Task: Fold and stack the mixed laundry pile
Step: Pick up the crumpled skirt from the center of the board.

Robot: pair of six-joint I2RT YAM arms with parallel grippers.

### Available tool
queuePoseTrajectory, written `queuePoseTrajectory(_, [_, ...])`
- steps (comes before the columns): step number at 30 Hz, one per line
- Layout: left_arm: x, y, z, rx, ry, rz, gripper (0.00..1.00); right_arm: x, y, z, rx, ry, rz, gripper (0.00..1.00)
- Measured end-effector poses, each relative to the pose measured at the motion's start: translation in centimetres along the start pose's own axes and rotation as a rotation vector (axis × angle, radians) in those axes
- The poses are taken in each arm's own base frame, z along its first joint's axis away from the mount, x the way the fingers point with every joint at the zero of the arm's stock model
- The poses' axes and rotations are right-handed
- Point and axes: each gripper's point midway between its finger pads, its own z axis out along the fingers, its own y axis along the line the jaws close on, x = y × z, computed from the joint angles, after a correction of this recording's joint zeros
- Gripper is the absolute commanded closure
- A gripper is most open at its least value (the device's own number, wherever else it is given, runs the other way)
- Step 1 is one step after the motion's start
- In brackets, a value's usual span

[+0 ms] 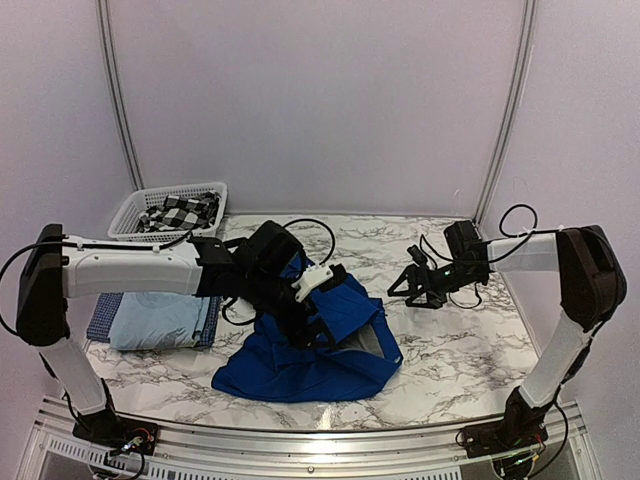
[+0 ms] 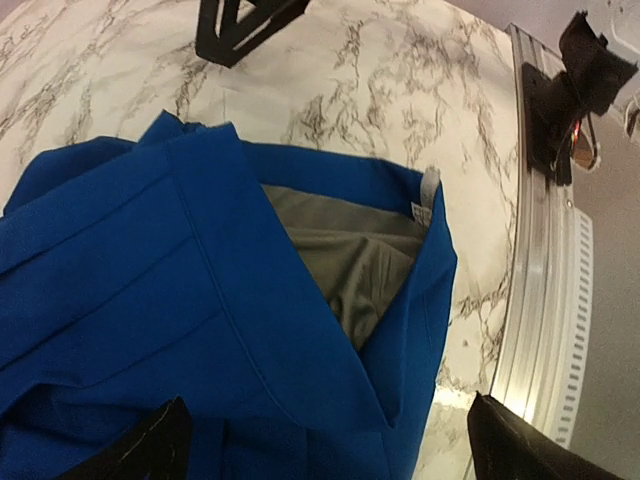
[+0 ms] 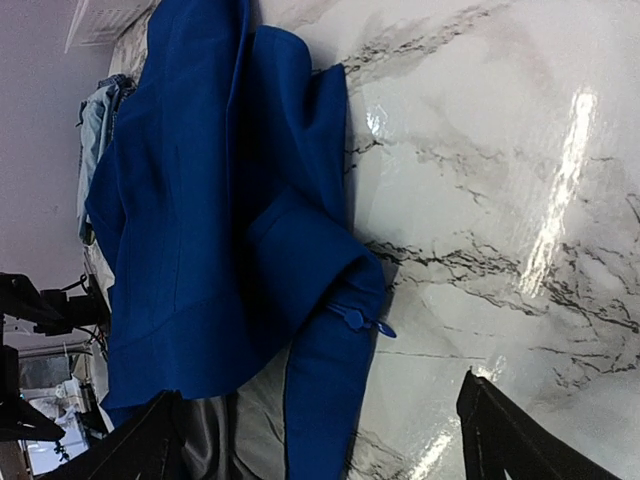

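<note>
Laundry roughly half done: pale blue T-shirt (image 1: 160, 320) folded atop navy checked cloth (image 1: 98, 318), left side. Blue shirt (image 1: 300, 365) rumpled at centre. Checked flannel (image 1: 180, 212) in basket (image 1: 130, 208). Left gripper (image 2: 335, 450) spread over blue shirt, empty. Right gripper (image 3: 320, 435) spread, empty, beside shirt.

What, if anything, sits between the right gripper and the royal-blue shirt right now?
Nothing visible. Only bare marble table separates the open right gripper from the nearest edge of the royal-blue shirt. The left arm reaches over the shirt's middle, so that part is covered from above.
</note>
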Motion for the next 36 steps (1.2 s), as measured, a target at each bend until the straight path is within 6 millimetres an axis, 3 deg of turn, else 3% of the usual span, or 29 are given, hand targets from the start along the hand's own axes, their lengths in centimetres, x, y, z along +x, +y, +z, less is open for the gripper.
queuePoseTrajectory(3, [2.1,-0.4,0.2,-0.003,0.04,0.075,0.01,0.0,-0.1,-0.2,0.005,-0.004,0.003,0.1])
queuePoseTrajectory(11, [7.4,1.6,0.1,-0.131,0.065,0.211,0.01,-0.6,-0.8,-1.0,0.015,-0.03,0.014,0.1])
queuePoseTrajectory(13, [7.2,2.1,0.1,-0.16,0.039,0.24,0.01,-0.7,-1.0,-1.2,0.018,-0.035,0.02,0.1])
queuePoseTrajectory(20, [3.4,3.0,0.8,-0.216,-0.067,0.345,0.04,-1.2,-1.8,-2.0,0.018,-0.059,0.043,0.1])
queuePoseTrajectory(26, [2.3,2.5,1.9,-0.199,-0.077,0.426,0.04,-1.4,-2.2,-2.4,0.019,-0.069,0.055,0.1])
queuePoseTrajectory(29, [2.8,1.5,2.1,-0.18,-0.07,0.458,0.03,-1.3,-2.5,-2.8,0.023,-0.074,0.066,0.1])
queuePoseTrajectory(36, [7.4,0.0,0.1,-0.18,-0.017,0.502,0.01,-1.5,-2.1,-3.6,0.024,-0.092,0.057,0.1])
